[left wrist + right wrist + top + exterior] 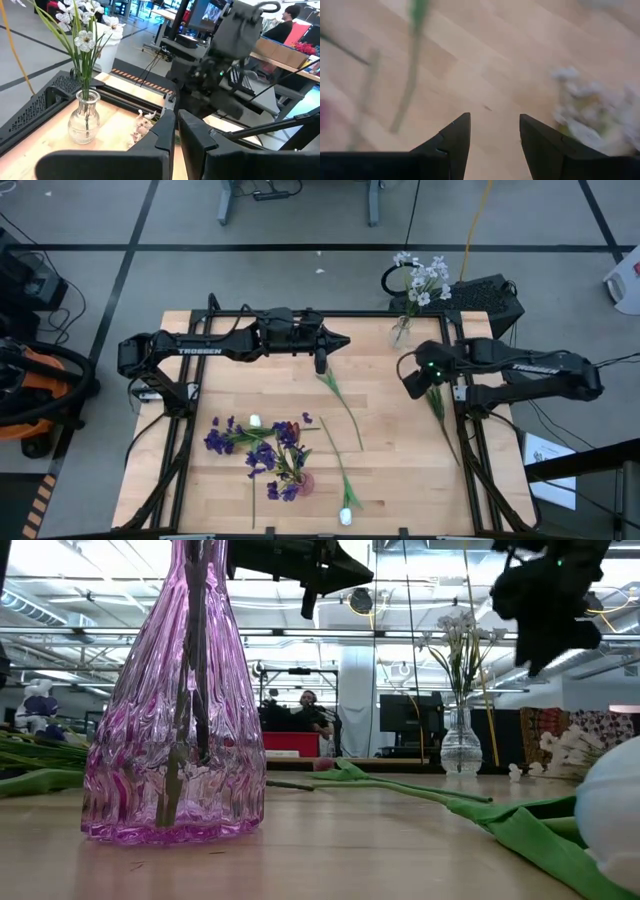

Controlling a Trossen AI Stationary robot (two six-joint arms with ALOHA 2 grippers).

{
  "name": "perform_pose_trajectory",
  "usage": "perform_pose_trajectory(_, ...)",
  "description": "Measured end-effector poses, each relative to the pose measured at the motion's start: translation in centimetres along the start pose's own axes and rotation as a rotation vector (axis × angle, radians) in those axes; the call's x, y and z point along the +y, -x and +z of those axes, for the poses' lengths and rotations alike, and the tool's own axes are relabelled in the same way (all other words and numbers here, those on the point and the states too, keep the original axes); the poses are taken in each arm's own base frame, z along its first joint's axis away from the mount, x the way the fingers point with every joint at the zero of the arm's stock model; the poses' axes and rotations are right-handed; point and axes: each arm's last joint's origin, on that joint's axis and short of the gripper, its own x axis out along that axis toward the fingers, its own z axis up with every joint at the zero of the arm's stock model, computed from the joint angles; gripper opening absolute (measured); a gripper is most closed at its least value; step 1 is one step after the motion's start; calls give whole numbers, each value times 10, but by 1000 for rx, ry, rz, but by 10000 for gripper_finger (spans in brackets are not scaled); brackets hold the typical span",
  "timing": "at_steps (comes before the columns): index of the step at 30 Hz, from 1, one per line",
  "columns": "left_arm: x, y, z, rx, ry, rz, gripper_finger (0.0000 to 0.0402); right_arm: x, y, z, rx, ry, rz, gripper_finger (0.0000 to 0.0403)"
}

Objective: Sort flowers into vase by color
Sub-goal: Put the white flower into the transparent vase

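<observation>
With the right gripper [492, 137] spread empty and the left gripper [176, 131] nearly closed, the light, floppy flowers [340, 408] are best pinched mid-stem.

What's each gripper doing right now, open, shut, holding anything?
Left gripper: fingers nearly shut with a thin gap, nothing seen between them, raised over the table's far middle.
Right gripper: fingers open, empty, above the table's right side.

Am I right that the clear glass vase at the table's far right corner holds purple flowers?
Not quite: the clear glass vase at the far right corner holds white flowers, as the high view shows. The purple flowers lie near the front left.
</observation>
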Motion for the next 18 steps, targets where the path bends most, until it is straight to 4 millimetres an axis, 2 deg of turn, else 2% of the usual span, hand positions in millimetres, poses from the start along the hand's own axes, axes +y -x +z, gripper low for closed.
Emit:
perform_pose_trajectory(7,0,0,-1,9,2,2,29,4,-38,6,165,54,-255,160)
perform_pose_trajectory(13,1,0,-5,51,38,16,29,-7,-62,2,454,74,-536,160)
perform_pose_trajectory(18,2,0,-11,107,52,32,29,-8,-76,0,537,129,-547,160)
